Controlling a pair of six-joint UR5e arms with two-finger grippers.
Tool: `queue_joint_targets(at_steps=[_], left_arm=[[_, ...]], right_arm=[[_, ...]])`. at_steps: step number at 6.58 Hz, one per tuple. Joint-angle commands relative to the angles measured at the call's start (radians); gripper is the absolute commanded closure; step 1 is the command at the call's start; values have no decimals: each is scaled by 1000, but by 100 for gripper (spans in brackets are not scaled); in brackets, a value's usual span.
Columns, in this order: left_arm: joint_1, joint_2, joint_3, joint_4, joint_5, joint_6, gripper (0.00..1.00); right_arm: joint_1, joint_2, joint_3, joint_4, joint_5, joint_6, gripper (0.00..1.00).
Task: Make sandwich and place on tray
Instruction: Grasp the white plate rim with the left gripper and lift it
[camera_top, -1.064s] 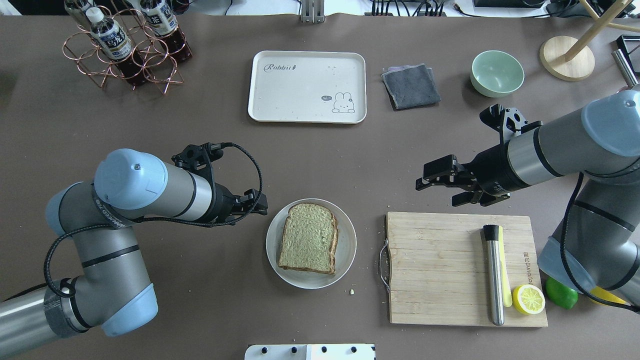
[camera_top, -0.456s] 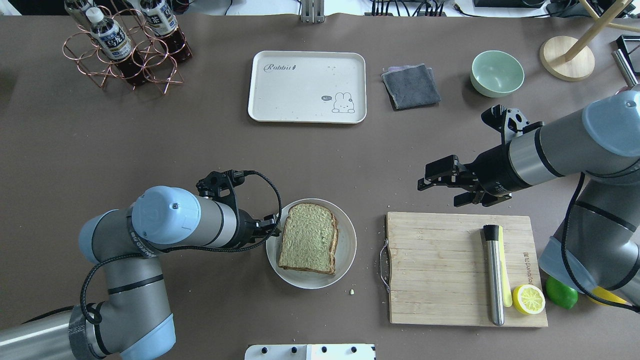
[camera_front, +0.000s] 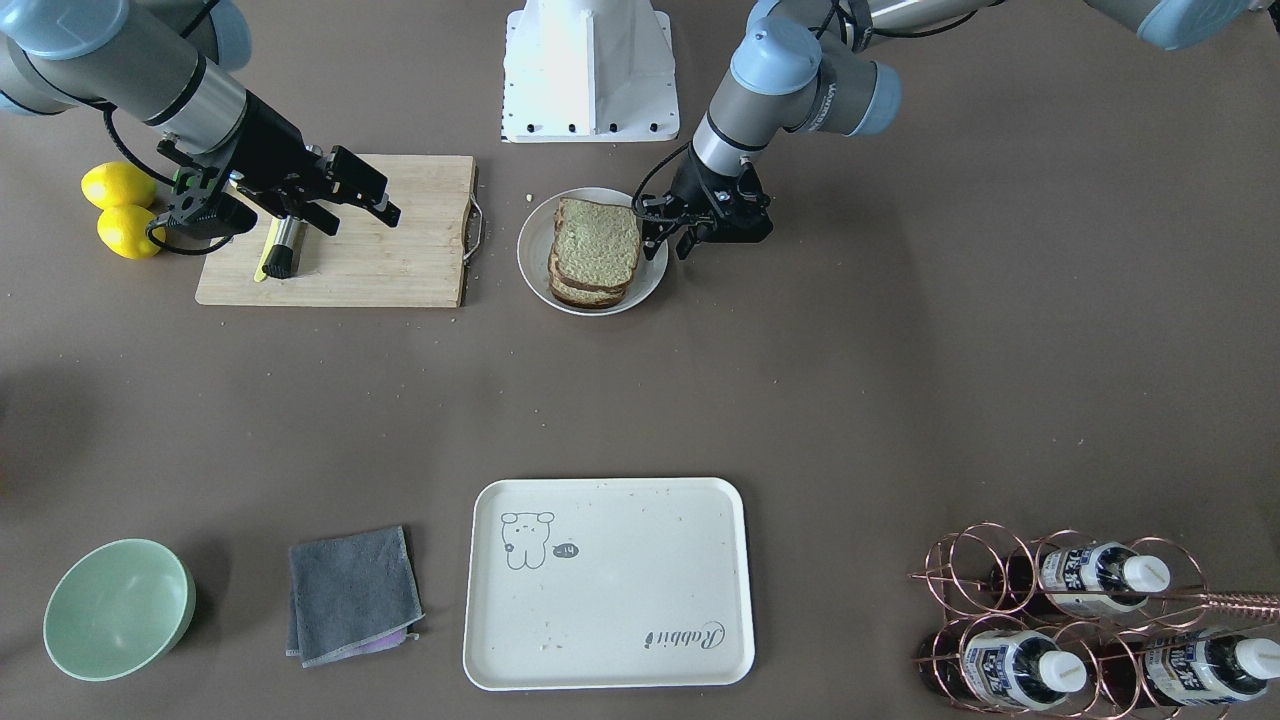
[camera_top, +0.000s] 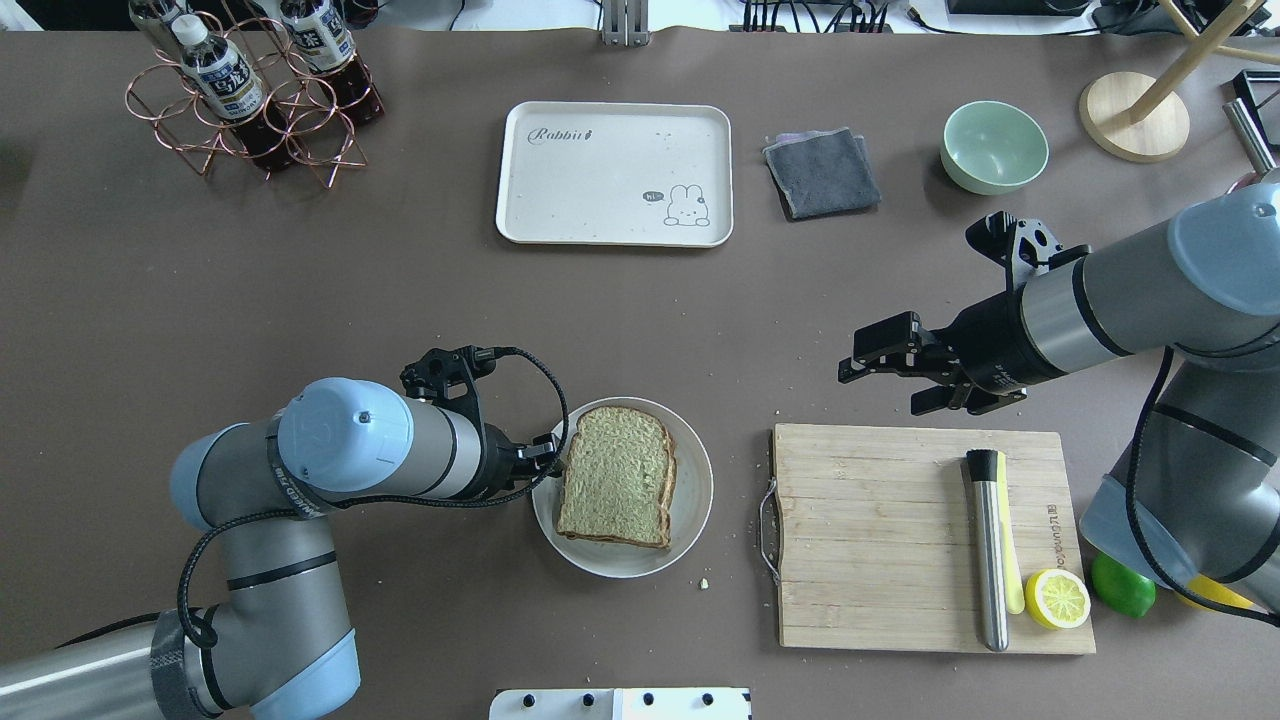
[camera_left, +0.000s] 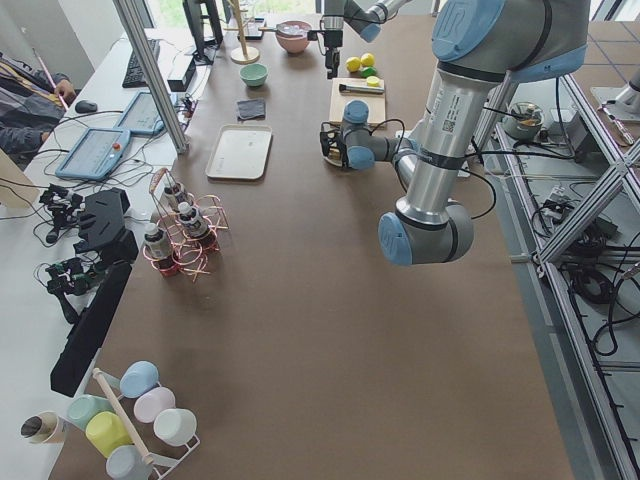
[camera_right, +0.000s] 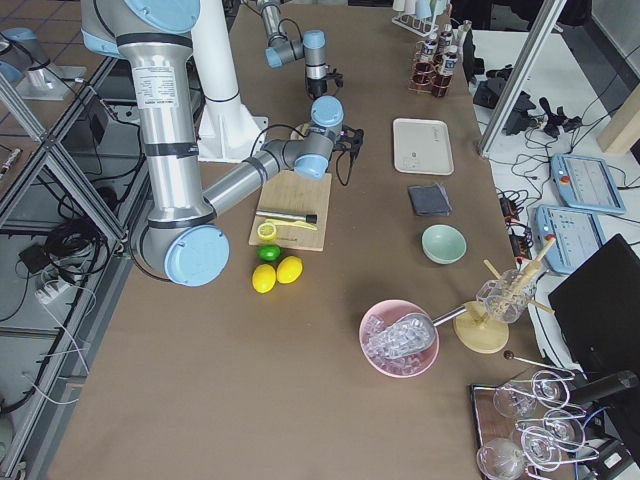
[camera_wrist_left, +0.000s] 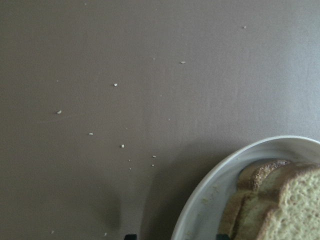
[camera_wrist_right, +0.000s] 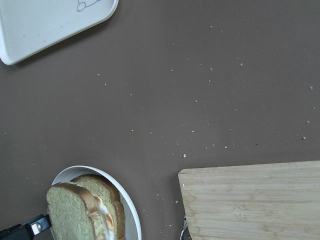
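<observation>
Left tool (camera_front: 667, 240) is low at the 9 o'clock edge of the round plate (camera_top: 693, 500), jaws spread and holding nothing. Its wrist view shows one fingertip outside the plate rim and the other inside, beside the crust. Whether either touches plate or bread cannot be told, as only the very tips show at the frame's bottom edge. Right tool (camera_top: 878, 390) hangs above the bare surface (camera_top: 300, 300), just beyond the 12 o'clock edge of the cutting board (camera_top: 870, 540). Its jaws are also spread and empty, well apart from the plate.

Sandwich (camera_top: 617, 475) lies flat on the plate, both slices stacked and roughly squared, with white-and-orange egg (camera_wrist_right: 106, 216) showing between them along one side. Tray (camera_top: 600, 180) sits well apart at the plate's 12 o'clock, carrying only a few crumbs.

Assessment: assembly appears complete, with bread, filling and top slice in place. Outstanding: the whole transfer. The sandwich is not yet gripped, lifted, carried toward 12 o'clock or set on the tray. By its position the left tool is judged to be lined up to grip the plate's rim. Noted risk: soft stacked slices may shift or shed the egg if pinched from one edge only.
</observation>
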Motion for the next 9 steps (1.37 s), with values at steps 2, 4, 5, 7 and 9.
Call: queue_joint_targets(at_steps=[2,4,5,7,9], left_arm=[[2,-3,3,3,2,-48,99],[-1,-3,-7,1,0,-56,100],[-8,-3,-13,0,-3,-55,100],[-46,-6,-42,-5,-14,-46,100],[-125,-44,-31,-5,-14,9,100]], right_arm=[[0,1,2,0,0,0,0],[6,1,8,0,0,0,0],[8,4,8,0,5,0,0],[18,6,3,-2,8,0,0],[35,6,0,-2,9,2,0]])
